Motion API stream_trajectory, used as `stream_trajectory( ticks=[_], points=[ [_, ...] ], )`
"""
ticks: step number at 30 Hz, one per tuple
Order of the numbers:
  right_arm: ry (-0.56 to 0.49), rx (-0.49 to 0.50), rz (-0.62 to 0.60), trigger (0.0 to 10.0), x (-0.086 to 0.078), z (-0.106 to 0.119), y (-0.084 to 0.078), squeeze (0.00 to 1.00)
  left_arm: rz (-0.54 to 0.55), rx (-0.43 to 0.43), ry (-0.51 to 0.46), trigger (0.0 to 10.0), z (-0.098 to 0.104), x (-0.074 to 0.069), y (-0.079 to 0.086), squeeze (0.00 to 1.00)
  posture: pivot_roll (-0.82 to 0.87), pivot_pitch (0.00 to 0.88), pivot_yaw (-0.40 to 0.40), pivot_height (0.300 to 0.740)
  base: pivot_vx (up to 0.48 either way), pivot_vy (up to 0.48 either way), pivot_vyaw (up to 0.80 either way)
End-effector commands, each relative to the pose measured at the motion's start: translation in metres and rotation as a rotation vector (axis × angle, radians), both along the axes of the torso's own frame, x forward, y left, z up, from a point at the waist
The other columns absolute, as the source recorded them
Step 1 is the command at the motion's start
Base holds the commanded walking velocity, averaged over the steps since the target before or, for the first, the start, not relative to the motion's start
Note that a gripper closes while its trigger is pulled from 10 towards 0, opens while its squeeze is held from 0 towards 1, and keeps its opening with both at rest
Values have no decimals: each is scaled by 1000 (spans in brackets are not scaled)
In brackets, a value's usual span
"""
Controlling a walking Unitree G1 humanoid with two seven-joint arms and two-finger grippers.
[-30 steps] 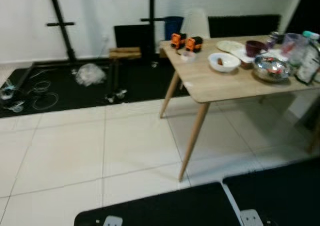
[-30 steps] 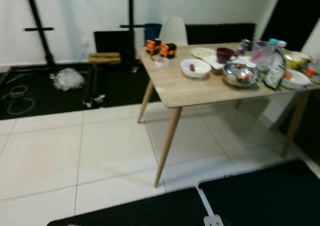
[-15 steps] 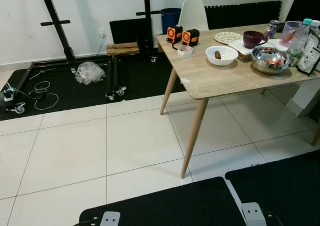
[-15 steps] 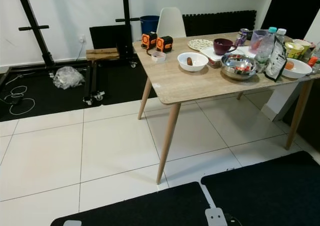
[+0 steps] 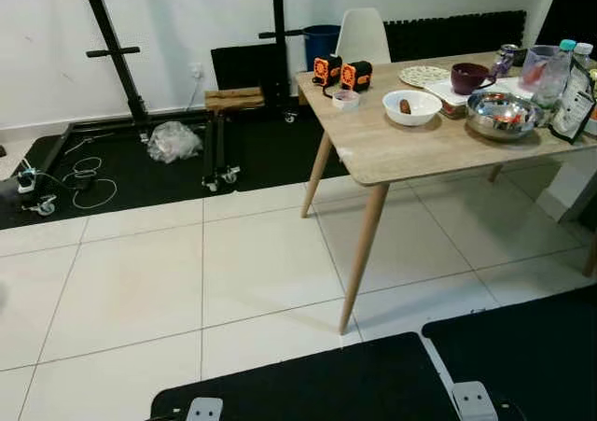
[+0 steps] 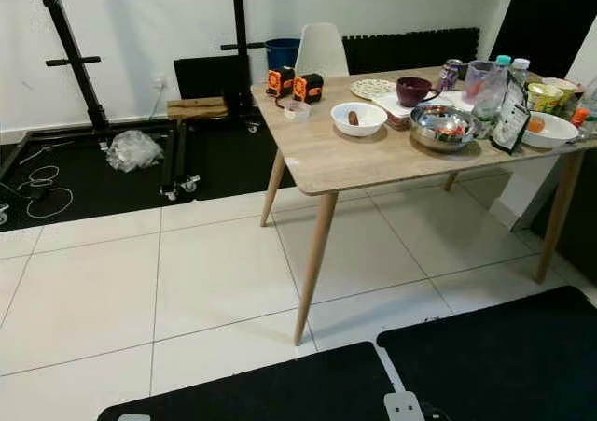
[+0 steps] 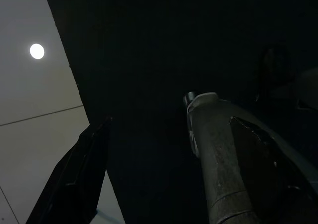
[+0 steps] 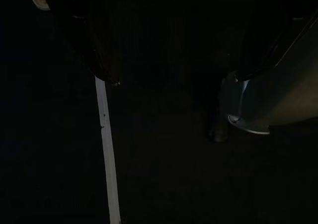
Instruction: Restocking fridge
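A light wooden table [image 5: 410, 150] stands at the right, several steps ahead of me. On it are a white bowl [image 5: 412, 106] with a brown item, a steel bowl [image 5: 502, 115], a maroon cup [image 5: 466, 76], a patterned plate [image 5: 423, 74], a clear bottle [image 5: 558, 71], a can [image 5: 505, 59] and two orange-black devices [image 5: 340, 71]. Farther right lie a dark packet [image 6: 510, 122] and a white dish [image 6: 548, 130] holding something orange. Both arms hang idle over the dark mat. My left gripper [image 7: 169, 119] and my right gripper [image 8: 176, 80] are open and empty.
White tile floor [image 5: 252, 262] lies between me and the table. Black mats [image 5: 308, 384] are at my feet. A white chair [image 5: 363, 36], a blue bin [image 5: 321, 40], a black rack frame [image 5: 112, 52], a plastic bag [image 5: 173, 141] and loose cables [image 5: 79, 178] line the far wall.
The head view was blurred a second ago and is sharp now, and it has shifted slightly. Nothing on the table has moved.
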State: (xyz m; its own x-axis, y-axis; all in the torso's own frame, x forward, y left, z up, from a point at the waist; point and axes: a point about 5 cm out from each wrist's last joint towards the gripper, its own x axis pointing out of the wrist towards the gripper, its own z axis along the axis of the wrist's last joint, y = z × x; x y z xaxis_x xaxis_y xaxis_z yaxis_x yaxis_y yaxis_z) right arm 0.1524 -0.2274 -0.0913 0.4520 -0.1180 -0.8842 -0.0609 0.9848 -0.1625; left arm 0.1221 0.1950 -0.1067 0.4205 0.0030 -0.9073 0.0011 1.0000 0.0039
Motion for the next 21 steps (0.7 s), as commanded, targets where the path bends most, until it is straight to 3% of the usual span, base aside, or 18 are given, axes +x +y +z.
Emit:
stream_trajectory(
  ticks=[1, 6, 7, 8, 13, 21],
  points=[
    [-12, 0, -4, 10000, 3, 2, -2, 1000, 20, 17, 13, 10000, 0, -3, 7, 1000, -13, 0, 6, 740, 0, 0, 0],
    [-7, -3, -27, 10000, 2, 2, -5, 1000, 38, 73, 15, 10000, 1, -2, 12, 1000, -15, 0, 1, 740, 0, 0, 0],
    [-6, -8, -22, 10000, 3, 2, -5, 337, 41, 52, 10, 10000, 1, -2, 11, 580, -17, 0, 1, 740, 0, 0, 0],
    [-6, -15, -19, 10000, 3, 2, -5, 0, 42, 35, 5, 10000, 1, -1, 10, 0, -17, 0, 1, 740, 0, 0, 0],
    [-14, -12, -20, 10000, 4, 3, -5, 0, 3, 21, 6, 10000, 1, -1, 8, 0, -19, 0, -1, 740, 0, 0, 0],
    [-9, -17, -19, 10000, 4, 3, -5, 0, 39, -11, 25, 10000, 0, -4, 7, 0, -22, 0, -1, 740, 0, 0, 0]
  ],
)
